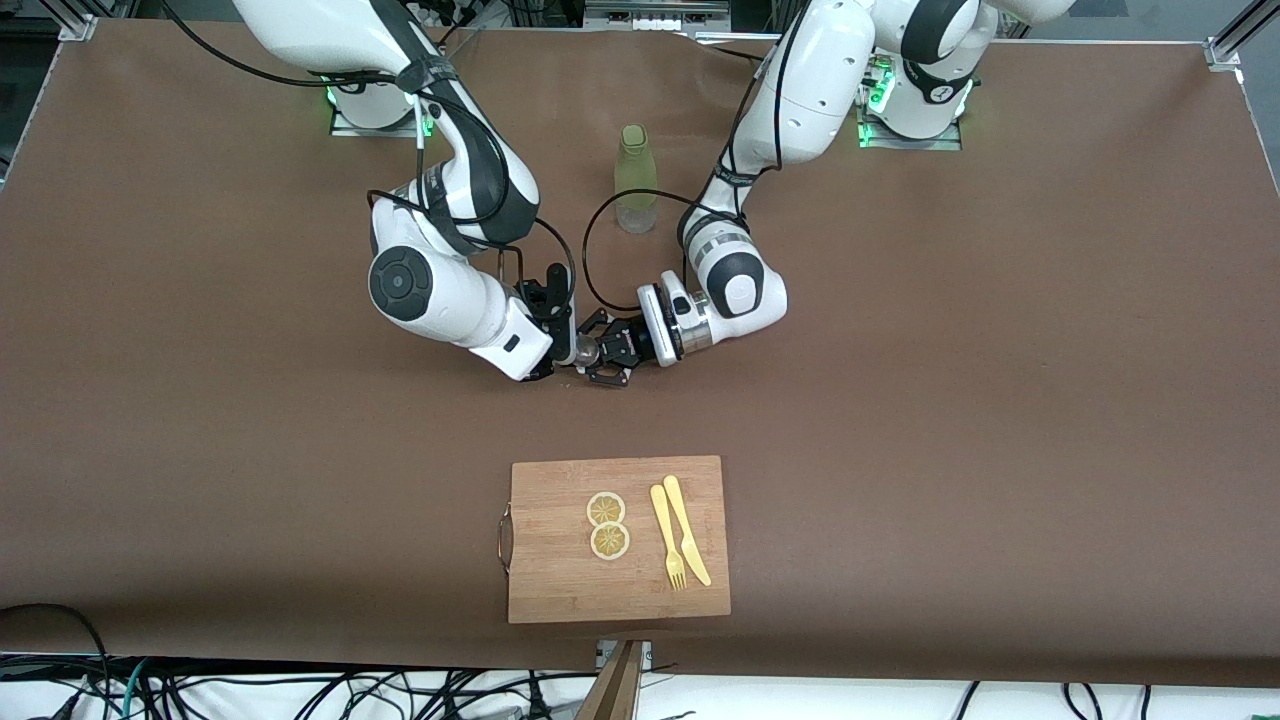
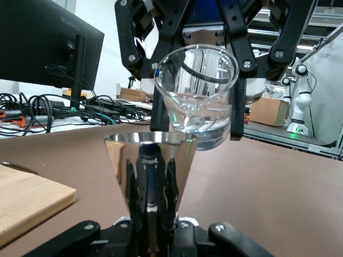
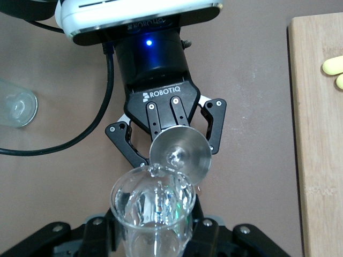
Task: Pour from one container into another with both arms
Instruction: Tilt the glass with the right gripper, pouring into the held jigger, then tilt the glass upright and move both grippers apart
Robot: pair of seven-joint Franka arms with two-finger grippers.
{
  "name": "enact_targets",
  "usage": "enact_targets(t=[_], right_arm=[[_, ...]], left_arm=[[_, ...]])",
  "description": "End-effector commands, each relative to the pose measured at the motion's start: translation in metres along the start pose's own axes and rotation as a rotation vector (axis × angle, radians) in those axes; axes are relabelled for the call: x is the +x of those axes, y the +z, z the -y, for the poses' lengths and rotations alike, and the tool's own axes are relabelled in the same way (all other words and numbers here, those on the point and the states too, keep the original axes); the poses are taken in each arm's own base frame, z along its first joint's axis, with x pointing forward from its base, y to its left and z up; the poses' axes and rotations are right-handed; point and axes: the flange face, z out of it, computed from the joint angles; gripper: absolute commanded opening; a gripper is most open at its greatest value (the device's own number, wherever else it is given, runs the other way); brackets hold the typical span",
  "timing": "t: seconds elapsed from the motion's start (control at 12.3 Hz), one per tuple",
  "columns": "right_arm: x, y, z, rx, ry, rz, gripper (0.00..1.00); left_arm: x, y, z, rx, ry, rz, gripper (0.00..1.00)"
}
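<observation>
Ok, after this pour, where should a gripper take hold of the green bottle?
Grip the green bottle around its straight body below the narrower cap, coming in level from the side. It stands upright, too tall for a top-down grasp, with open table around it.

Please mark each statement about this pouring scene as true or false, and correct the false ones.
1. The right tool holds the small clear glass. True.
2. The glass stands upright on the table. False: it is tilted over the steel jigger, in the air.
3. The left tool holds the jigger. True.
4. The green bottle lies on the cutting board. False: it stands on the table between the arms' bases, farther from the front camera than both tools.
5. Two lemon slices lie on the cutting board. True.
</observation>
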Motion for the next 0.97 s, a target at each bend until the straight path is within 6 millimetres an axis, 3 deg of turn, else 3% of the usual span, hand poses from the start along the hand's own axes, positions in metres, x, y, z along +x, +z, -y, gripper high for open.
enact_targets(t=[0.0, 0.49, 0.89], right_arm=[[-0.003, -0.005, 0.001, -0.013, 0.015, 0.003, 0.37], [-0.032, -0.030, -0.013, -0.005, 0.080, -0.106, 0.37], [-0.087, -0.067, -0.026, 0.034, 0.146, -0.245, 0.37]], left_arm=[[0.001, 0.007, 0.000, 0.082, -0.024, -0.063, 0.00], [0.002, 0.007, 0.000, 0.081, -0.023, -0.064, 0.00], [-0.001, 0.004, 0.000, 0.086, -0.026, -0.054, 0.00]])
